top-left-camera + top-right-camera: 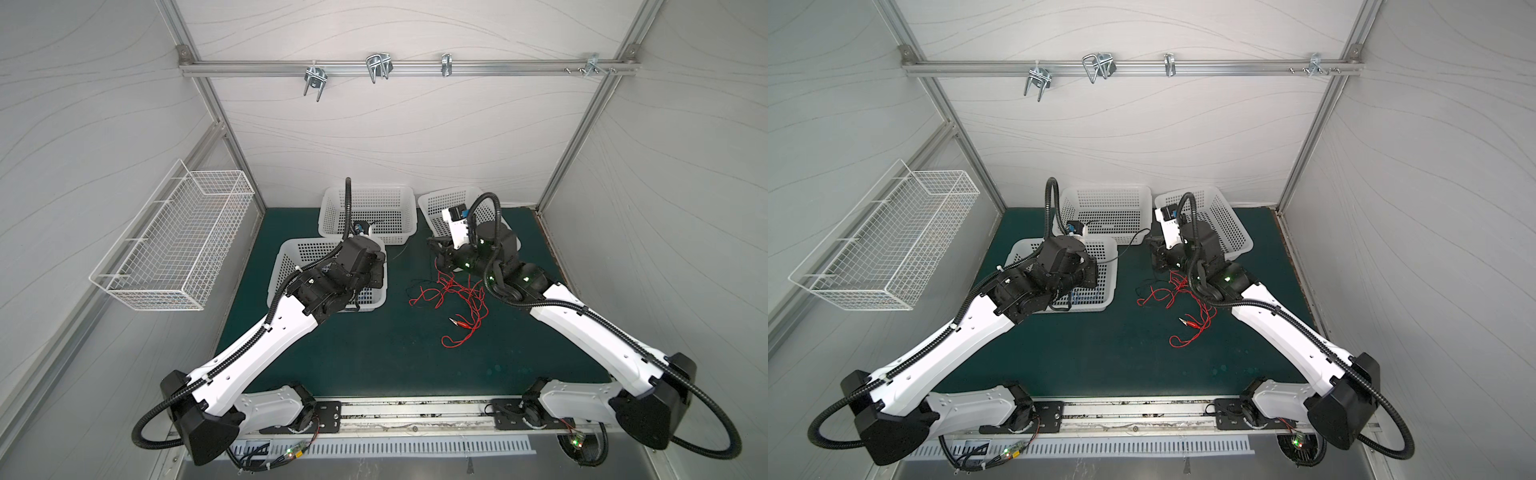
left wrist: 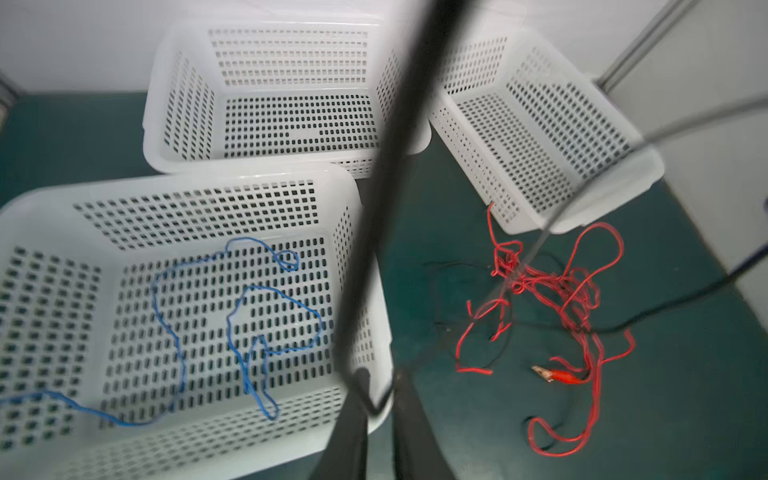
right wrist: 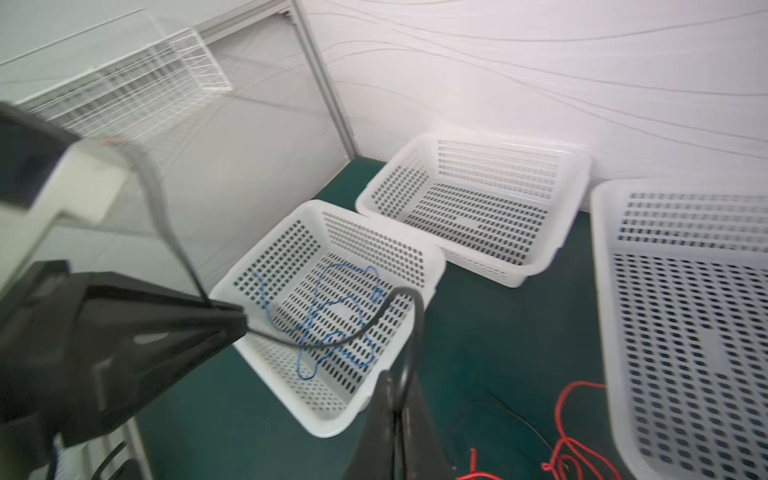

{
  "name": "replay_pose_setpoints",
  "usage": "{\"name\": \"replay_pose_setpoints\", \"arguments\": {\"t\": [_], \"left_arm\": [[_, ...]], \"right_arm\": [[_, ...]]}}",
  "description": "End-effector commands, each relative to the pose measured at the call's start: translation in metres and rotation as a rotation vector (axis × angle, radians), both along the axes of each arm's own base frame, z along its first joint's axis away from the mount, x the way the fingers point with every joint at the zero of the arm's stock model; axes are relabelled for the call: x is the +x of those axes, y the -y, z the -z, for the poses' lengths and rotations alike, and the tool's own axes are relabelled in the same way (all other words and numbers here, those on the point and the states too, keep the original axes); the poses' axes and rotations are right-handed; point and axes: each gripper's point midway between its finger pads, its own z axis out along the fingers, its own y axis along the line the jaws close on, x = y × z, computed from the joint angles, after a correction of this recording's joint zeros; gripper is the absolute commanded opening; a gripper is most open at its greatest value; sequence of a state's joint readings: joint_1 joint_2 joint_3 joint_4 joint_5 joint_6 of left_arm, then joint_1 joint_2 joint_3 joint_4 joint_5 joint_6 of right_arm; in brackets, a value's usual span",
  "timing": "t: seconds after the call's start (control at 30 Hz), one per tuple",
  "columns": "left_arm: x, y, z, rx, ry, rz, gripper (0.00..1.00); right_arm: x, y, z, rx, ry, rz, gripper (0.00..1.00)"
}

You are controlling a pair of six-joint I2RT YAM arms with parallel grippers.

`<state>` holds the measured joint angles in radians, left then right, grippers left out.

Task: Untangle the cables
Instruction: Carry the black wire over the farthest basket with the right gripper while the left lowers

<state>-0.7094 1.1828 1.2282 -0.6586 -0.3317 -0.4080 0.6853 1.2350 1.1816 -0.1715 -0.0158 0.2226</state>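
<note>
Left arm reached toward 1 o'clock over a basket, left claw slightly parted around the black cable that the right claw pinched tight. Red cables lay on the counter at its 3 o'clock. The wrist views showed the basket's blue cable plainly.

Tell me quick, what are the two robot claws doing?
Left gripper: the black cable sits in its jaws; whether it grips cannot be told.
Right gripper: closed on the black cable.
</note>
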Motion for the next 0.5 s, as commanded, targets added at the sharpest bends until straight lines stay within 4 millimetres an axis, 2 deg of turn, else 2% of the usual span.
{"name": "replay_pose_setpoints", "arguments": {"t": [0.0, 0.03, 0.17, 0.47], "left_arm": [[0.003, 0.014, -0.009, -0.078, 0.031, 0.037, 0.35], [0.003, 0.015, -0.008, -0.081, 0.028, 0.042, 0.42], [0.002, 0.013, -0.004, -0.079, 0.024, 0.033, 0.55], [0.001, 0.009, -0.001, -0.086, 0.023, 0.013, 0.60]], "right_arm": [[0.018, 0.024, -0.020, 0.006, 0.033, 0.078, 0.00], [0.023, 0.030, -0.025, 0.011, 0.042, 0.094, 0.00], [0.039, 0.052, -0.042, 0.028, 0.065, 0.146, 0.00], [0.063, 0.099, -0.098, 0.079, 0.189, 0.259, 0.00]]}}
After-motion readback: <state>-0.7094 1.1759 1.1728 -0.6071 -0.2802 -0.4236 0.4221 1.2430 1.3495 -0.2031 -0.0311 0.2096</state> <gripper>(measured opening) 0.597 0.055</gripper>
